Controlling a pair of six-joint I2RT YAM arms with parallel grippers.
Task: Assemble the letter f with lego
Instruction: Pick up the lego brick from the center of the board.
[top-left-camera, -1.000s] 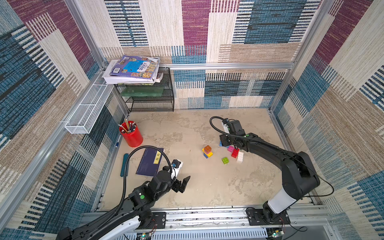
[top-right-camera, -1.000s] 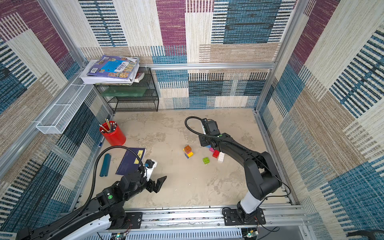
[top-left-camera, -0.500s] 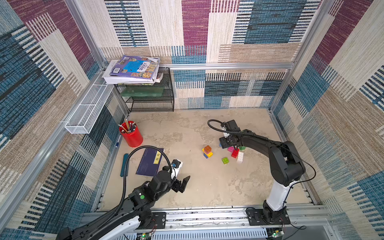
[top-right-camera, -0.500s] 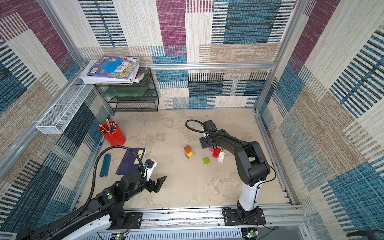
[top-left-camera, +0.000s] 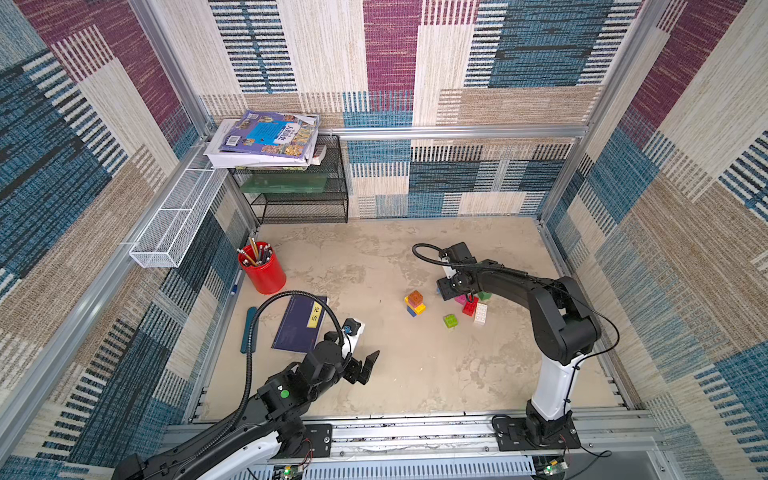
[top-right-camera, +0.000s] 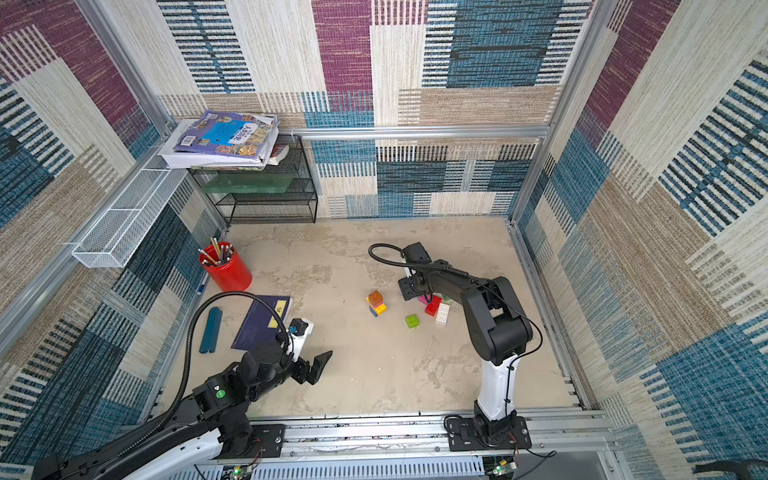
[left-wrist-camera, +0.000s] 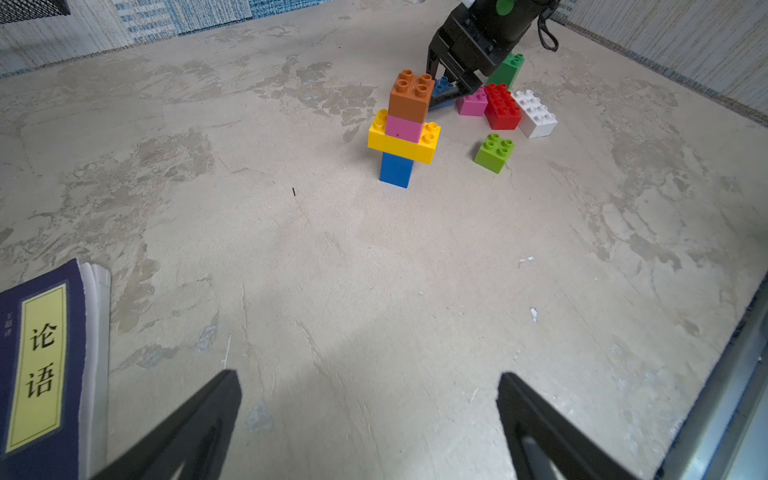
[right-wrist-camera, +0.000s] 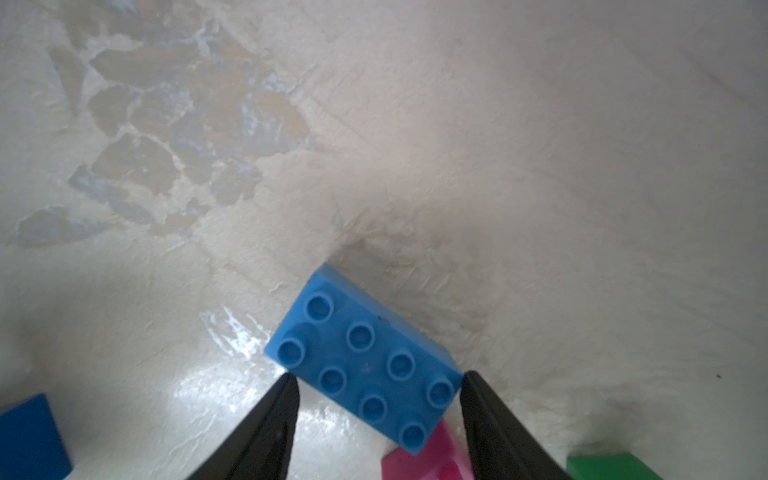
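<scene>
While the light blue brick (right-wrist-camera: 365, 365) lies flat, studs up, on the table (top-left-camera: 415, 374) near the upright stack (top-left-camera: 414, 302), its long axis runs skew across the right gripper (right-wrist-camera: 379, 375), whose jaws stand apart at either flank of its near end, with a pink brick (right-wrist-camera: 428, 465) at one corner and a green brick (right-wrist-camera: 602, 467) close by. Since a second ago that arm's elbow has folded up from a low stretch to stand over its base, the claw staying at the loose pile. Bare table lies open from the stack to the unmoved left gripper (left-wrist-camera: 368, 375), jaws wide apart, a book (left-wrist-camera: 41, 365) at its side.
</scene>
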